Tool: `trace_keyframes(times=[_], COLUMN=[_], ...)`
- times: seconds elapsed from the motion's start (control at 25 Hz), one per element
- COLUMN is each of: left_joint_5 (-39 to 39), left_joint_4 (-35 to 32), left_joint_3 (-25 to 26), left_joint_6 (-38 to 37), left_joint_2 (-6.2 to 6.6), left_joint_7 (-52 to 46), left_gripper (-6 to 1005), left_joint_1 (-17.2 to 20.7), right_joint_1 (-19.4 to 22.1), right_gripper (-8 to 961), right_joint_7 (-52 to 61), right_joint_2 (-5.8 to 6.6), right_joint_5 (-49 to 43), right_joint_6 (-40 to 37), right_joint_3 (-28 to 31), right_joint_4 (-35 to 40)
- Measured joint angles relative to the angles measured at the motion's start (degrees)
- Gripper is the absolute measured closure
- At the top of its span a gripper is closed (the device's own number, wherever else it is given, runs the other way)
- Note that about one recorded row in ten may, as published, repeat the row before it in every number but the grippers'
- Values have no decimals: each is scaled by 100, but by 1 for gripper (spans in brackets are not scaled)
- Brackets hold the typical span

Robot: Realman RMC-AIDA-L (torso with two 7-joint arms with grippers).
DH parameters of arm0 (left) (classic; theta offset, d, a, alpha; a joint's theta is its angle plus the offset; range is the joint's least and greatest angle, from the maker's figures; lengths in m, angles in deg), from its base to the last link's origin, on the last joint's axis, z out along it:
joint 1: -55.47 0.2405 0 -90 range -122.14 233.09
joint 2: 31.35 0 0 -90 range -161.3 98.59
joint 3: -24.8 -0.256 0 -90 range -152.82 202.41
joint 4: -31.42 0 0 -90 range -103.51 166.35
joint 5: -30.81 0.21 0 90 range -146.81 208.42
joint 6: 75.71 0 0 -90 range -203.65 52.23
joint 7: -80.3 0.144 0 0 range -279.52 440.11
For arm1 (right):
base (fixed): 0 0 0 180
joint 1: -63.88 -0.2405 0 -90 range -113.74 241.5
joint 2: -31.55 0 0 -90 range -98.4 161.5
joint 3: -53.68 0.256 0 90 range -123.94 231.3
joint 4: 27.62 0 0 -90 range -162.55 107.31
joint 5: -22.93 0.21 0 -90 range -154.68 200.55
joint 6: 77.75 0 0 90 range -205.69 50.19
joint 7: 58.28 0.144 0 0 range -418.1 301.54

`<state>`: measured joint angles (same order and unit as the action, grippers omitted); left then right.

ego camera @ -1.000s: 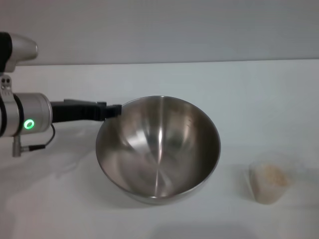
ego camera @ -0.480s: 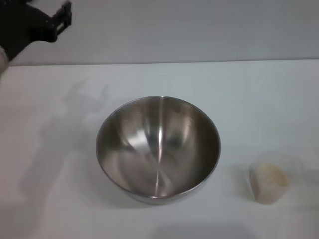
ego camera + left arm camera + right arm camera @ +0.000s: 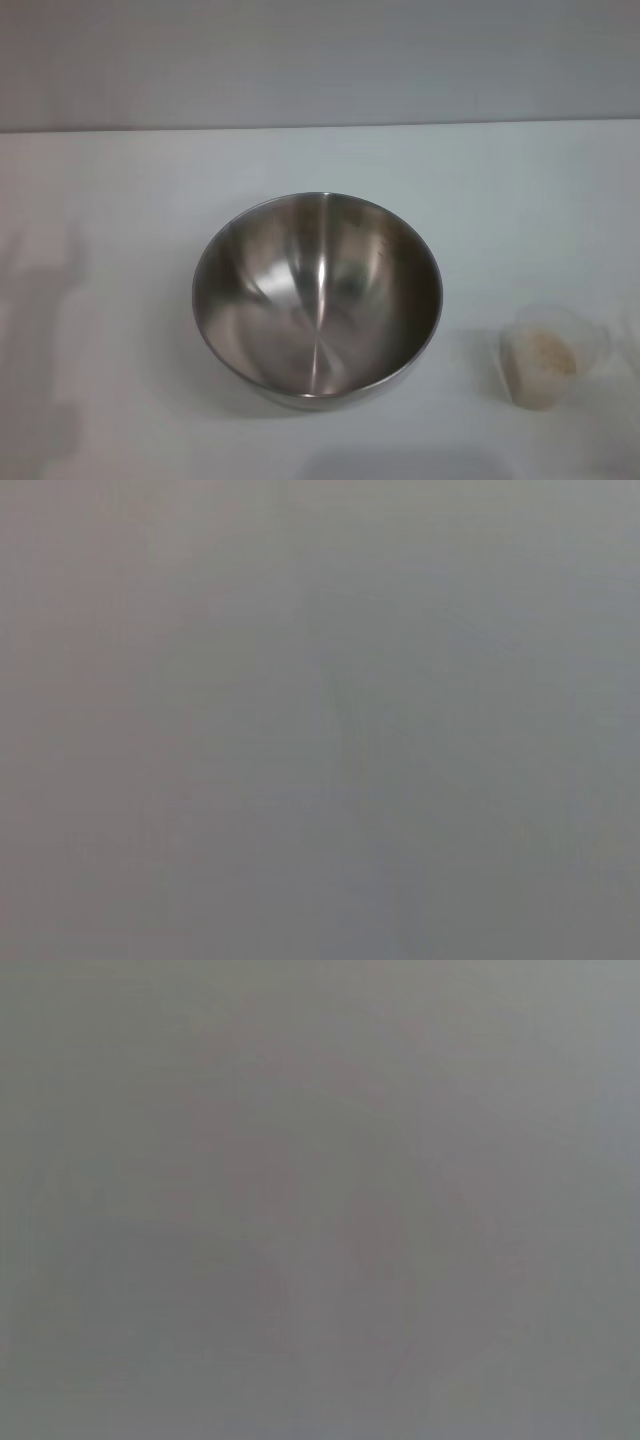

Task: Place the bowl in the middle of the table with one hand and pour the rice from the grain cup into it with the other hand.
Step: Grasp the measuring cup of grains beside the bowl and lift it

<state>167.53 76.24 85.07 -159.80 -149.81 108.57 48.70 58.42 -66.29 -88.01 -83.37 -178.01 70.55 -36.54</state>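
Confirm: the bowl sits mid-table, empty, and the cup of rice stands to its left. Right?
Not quite. In the head view the cup of rice stands to the right of the bowl, not left. The bowl is mid-table and empty.

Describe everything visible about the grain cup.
The grain cup is a small, clear, slightly frosted plastic cup, tapered, with a round rim. It stands upright on the white table, on the robot's right and apart from the steel bowl. It holds pale beige rice. No claw touches it; neither shows in any view.
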Motion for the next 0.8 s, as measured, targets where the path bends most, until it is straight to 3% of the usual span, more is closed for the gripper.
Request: trace_keyframes(times=[0.04,0.08,0.12,0.44,0.64,0.8], left_joint_5=[-26,-26,-96,-321,-404,-446], left_joint_4=[-558,-558,-1045,-1597,-1818,-1908], left_joint_3=[109,109,196,171,153,150], left_joint_6=[-431,-431,-522,-656,-675,-663], left_joint_2=[-11,-11,-31,-43,-48,-48], left_joint_7=[-507,-507,-845,-1212,-1254,-1277], left_gripper=[311,310,310,310,310,310], left_joint_1=[-24,-24,-29,74,42,8], right_joint_1=[65,125,201,846,936,799], right_gripper=[135,136,136,136,136,136], right_joint_7=[-16,-24,-30,-201,-184,-182], right_joint_2=[-2,-4,-8,-21,-20,-11], right_joint_5=[0,-1,-2,-4,-7,-7], right_joint_6=[-36,-57,-67,-84,201,913], right_joint_3=[-113,-212,-311,-551,-568,-631], right_joint_4=[-26,-62,-108,-402,-388,-405])
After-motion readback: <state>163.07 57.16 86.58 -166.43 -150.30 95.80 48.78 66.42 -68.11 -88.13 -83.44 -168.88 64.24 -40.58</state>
